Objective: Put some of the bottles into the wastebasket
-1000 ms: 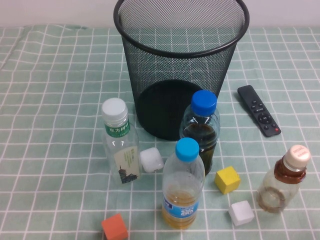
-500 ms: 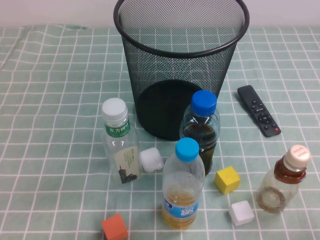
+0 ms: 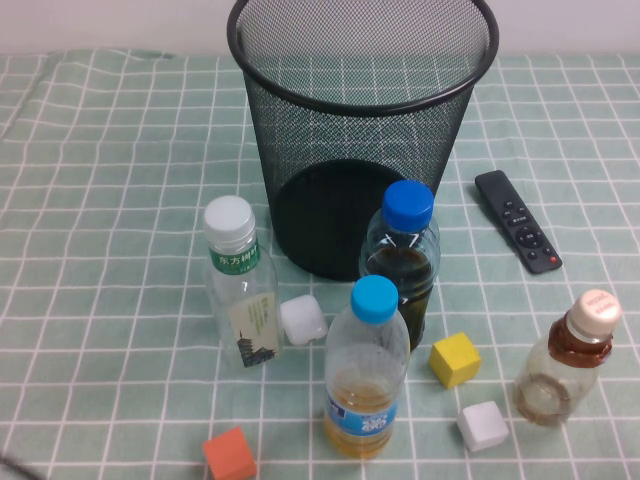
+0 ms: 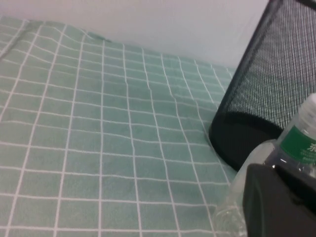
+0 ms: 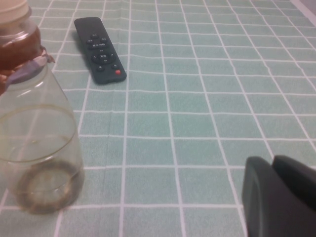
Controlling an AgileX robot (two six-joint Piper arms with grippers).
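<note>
Wastebasket (image 3: 362,130): beyond left gripper (image 4: 276,207), white-capped bottle (image 3: 240,285) between them, touching neither visibly. Squat bottle (image 5: 34,123): near right gripper (image 5: 279,197), apart from it. Remote (image 5: 98,49): beyond that bottle, farther from the jaws.

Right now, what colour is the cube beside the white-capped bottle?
White; the small white cube shows best in the high view. Both end effectors' fingertips are visible.

bottles: 4 – white-capped (image 3: 240,283), beige-capped (image 3: 567,360), two blue-capped (image 3: 401,258) (image 3: 367,370) | wastebasket (image 3: 362,130): 1 | cubes: 4 – white x2 (image 3: 302,320) (image 3: 482,426), yellow (image 3: 455,359), orange (image 3: 230,455) | remote (image 3: 517,220): 1
</note>
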